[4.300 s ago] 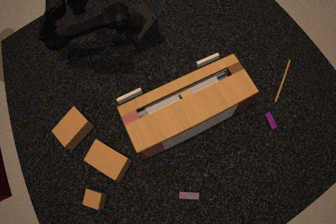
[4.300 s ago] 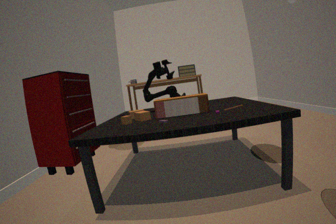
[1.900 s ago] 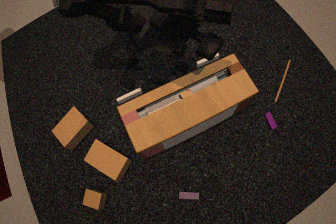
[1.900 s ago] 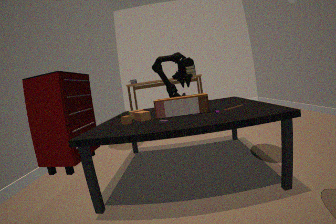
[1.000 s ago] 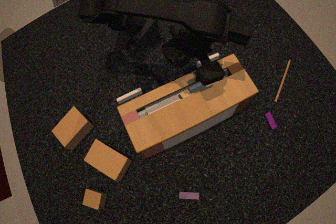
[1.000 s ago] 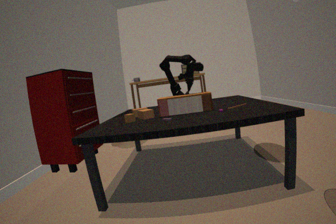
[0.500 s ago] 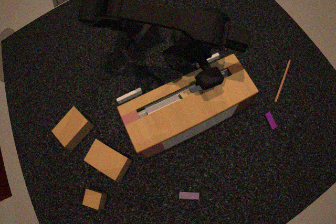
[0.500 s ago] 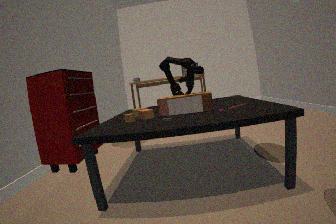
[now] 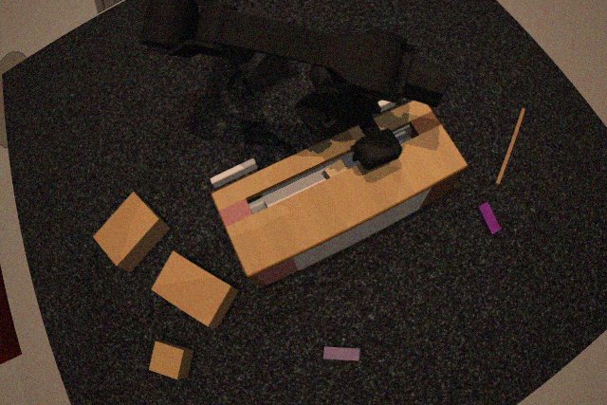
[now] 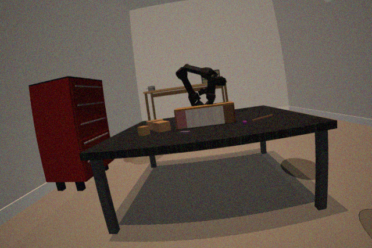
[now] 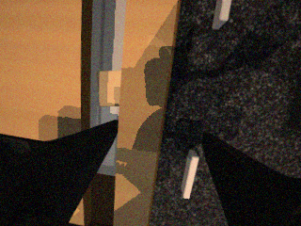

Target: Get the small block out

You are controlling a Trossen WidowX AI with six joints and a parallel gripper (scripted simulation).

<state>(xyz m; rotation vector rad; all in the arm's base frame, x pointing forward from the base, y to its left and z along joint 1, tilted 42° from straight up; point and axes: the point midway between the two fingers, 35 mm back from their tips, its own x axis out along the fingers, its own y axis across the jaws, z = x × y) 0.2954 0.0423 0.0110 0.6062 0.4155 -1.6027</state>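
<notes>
The box (image 9: 313, 229) (image 10: 229, 113) (image 11: 42, 56) stands upright, with a long slot in its top, a reddish end and a brown end. Through the slot the small tan block (image 9: 337, 169) (image 11: 109, 88) shows on the grey shelf, near the middle of the box. My gripper (image 11: 160, 130) is open and empty, pointing down over the box's rear edge. In the wrist view one fingertip is over the slot, a little toward the brown end from the block; the other is over the table behind the box. Fingertip height is unclear.
Two pale bars (image 9: 233, 173) (image 11: 190, 174) lie behind the box. Several orange blocks (image 9: 126, 229) (image 9: 193, 288) (image 9: 167, 359) stand off the reddish end. A pink piece (image 9: 341, 353) lies in front; a magenta piece (image 9: 489, 218) and thin stick (image 9: 510, 145) lie beyond the brown end.
</notes>
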